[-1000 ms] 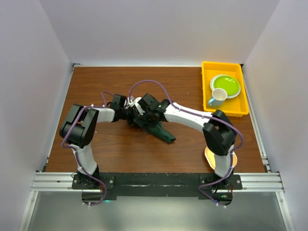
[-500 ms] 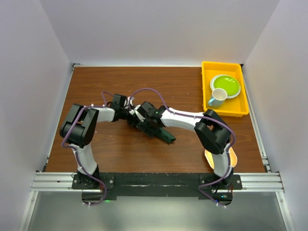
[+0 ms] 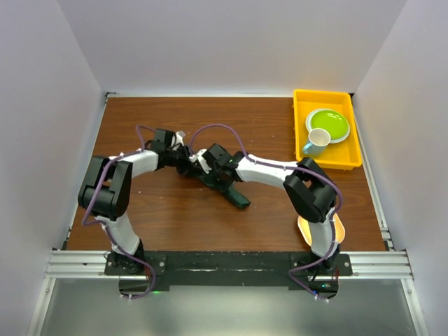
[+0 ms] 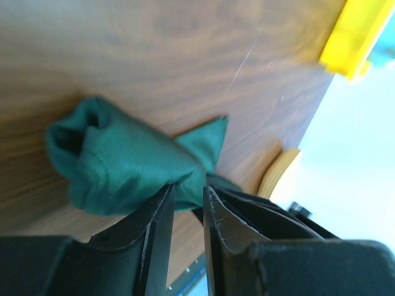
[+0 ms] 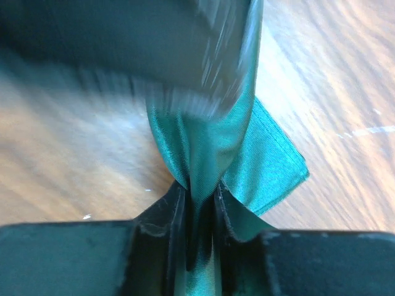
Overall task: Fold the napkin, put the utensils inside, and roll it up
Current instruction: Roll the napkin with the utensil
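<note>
Change is mostly on the right side. The napkin [image 4: 117, 166] is not flat. It sits in a dark green bunched lump on the bench [image 3: 175, 217], in the middle of the top view, with one thin end poking toward the lower right. A second ago the right end effector [image 5: 199, 192] was higher over the lump. Now that arm has dropped lower, and its two fingers are clenched on a fold of the green cloth, which runs up from between them. The left end effector [image 4: 188, 192] has moved a little up and to the left in the top view. Its fingers stand a small way apart with the edge of the lump right at their tips, and I cannot tell if they are pinching it or letting go. It looks like the cloth is being passed from one side to the other, or pulled open by both. The napkin has to be spread out and folded first, so the task seems to be near its start. No spoon shows in any view. The yellow tray [image 3: 329, 164] sits in the upper right, well apart from the cloth.
</note>
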`<state>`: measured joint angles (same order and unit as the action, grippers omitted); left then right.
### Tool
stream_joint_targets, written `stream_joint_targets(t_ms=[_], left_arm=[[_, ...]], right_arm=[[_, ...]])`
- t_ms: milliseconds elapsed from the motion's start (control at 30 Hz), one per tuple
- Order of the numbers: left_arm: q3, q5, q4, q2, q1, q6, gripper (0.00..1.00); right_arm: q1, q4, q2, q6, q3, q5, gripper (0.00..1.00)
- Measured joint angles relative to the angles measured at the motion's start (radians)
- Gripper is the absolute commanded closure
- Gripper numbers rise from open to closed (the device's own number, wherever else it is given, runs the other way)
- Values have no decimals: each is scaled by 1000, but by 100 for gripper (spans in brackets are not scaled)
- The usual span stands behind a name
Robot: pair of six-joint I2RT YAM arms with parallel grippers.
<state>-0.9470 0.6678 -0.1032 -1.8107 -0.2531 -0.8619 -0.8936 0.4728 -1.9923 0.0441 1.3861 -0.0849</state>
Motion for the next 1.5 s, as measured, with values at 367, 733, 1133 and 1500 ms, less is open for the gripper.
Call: stream_joint_targets(t_ms=[367, 733, 1133, 1500], left_arm=[[-59, -46, 5, 87, 60, 39, 70], [37, 12, 264, 42, -56, -84, 72], [85, 12, 398, -97, -45, -87, 74], [80, 17, 420, -127, -40, -68, 74]], right_arm=[[255, -45, -146, -173, 75, 748, 93], [386, -189, -285, -359, 27, 1179, 89], [402, -150, -297, -349, 28, 1203, 68], [400, 77, -171, -227, 51, 999, 43]])
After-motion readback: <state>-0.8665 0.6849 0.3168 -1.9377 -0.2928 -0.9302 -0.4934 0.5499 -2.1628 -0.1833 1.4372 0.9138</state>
